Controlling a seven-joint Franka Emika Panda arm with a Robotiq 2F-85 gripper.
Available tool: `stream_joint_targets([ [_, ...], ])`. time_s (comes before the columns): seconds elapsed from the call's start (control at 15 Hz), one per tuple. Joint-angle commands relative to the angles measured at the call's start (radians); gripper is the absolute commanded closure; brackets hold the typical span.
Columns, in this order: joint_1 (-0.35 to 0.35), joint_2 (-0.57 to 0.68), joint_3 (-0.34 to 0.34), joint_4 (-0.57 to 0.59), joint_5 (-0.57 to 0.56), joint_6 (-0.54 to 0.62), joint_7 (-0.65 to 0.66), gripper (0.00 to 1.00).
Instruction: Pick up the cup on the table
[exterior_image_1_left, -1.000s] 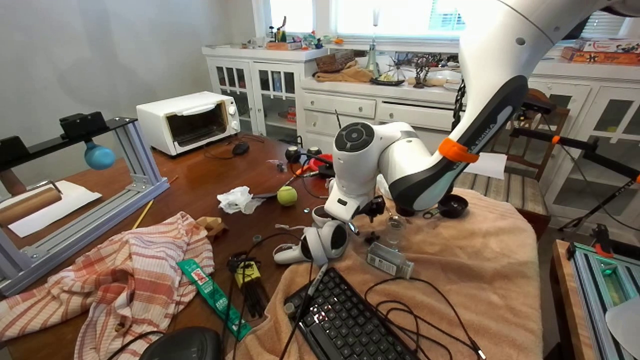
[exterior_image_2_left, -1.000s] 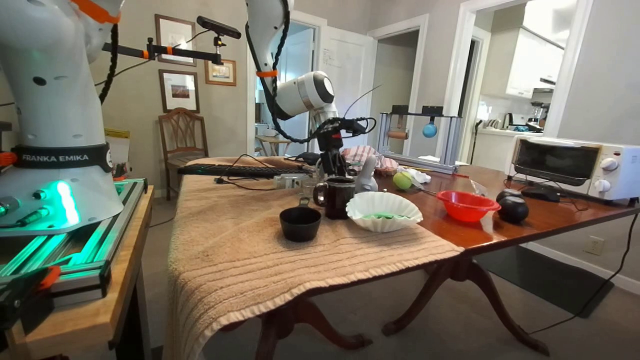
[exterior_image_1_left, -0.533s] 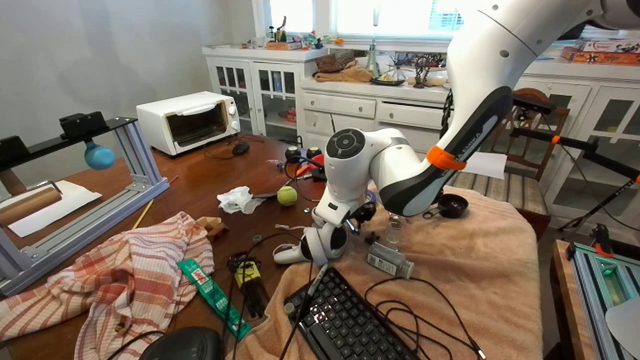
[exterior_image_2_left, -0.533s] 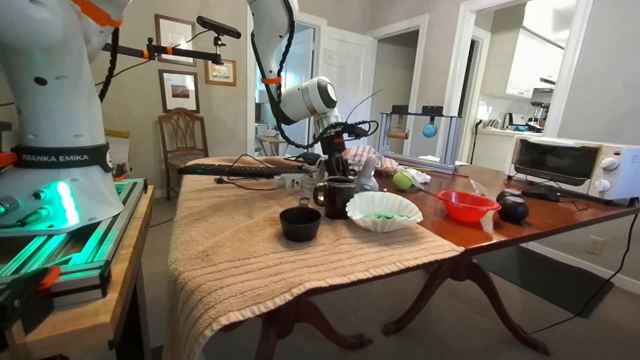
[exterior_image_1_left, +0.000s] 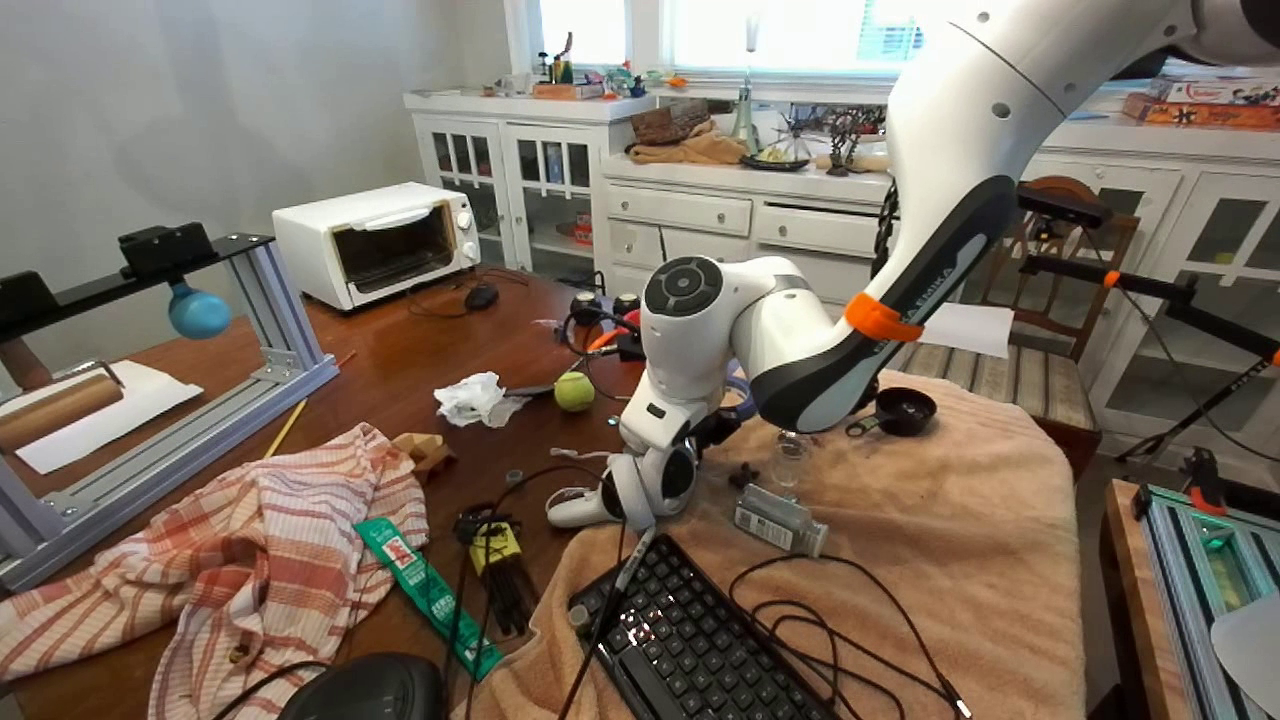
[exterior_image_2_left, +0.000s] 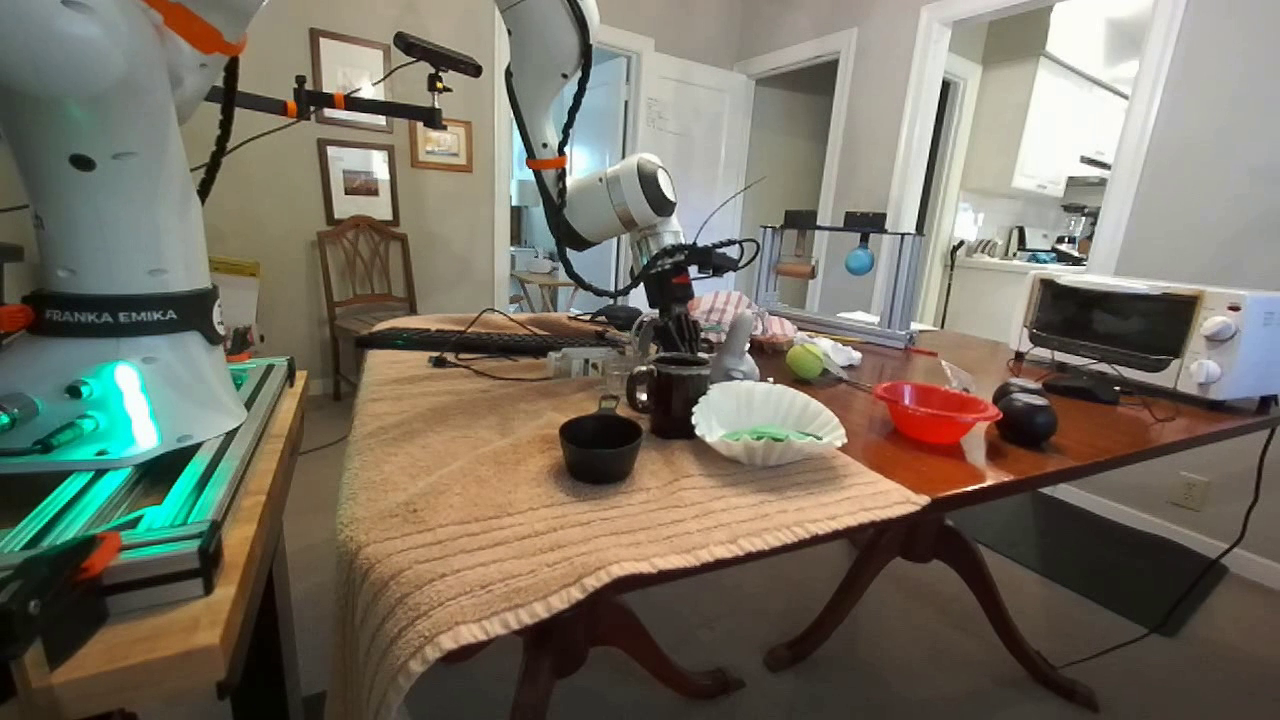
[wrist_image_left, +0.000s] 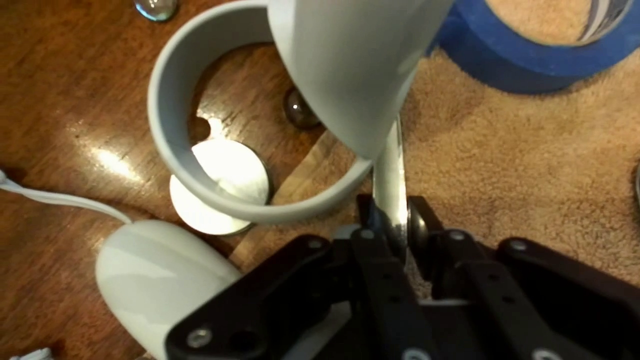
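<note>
In my wrist view, a blue roll of tape (wrist_image_left: 520, 57) and a pale grey plastic controller (wrist_image_left: 355, 65) run out at the top edge, the latter partly covering a dark glass ball (wrist_image_left: 299, 111). A narrow silver metal strip (wrist_image_left: 391, 175) loses its lower end in my black two-fingered gripper (wrist_image_left: 393, 215); I grip it between my fingers. In an exterior view, a dark, glossy, round mug (exterior_image_2_left: 680, 402) screens my gripper's lower end. In an exterior view, my white arm (exterior_image_1_left: 800, 330) covers most of a red plastic bowl (exterior_image_1_left: 632, 319), and the bottom edge crops a black keyboard (exterior_image_1_left: 690, 640) and a rounded black object (exterior_image_1_left: 365, 690) I cannot identify.
</note>
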Motion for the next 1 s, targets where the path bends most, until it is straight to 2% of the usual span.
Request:
stream_joint_targets([
  [0.0, 0.008, -0.02, -0.004, -0.013, 0.005, 0.013, 0.023, 0.95],
  [0.67, 0.073, -0.321, -0.015, -0.2, -0.105, -0.026, 0.294, 0.95],
  [0.93, 0.097, -0.375, -0.012, -0.228, -0.189, -0.152, 0.467, 0.95],
])
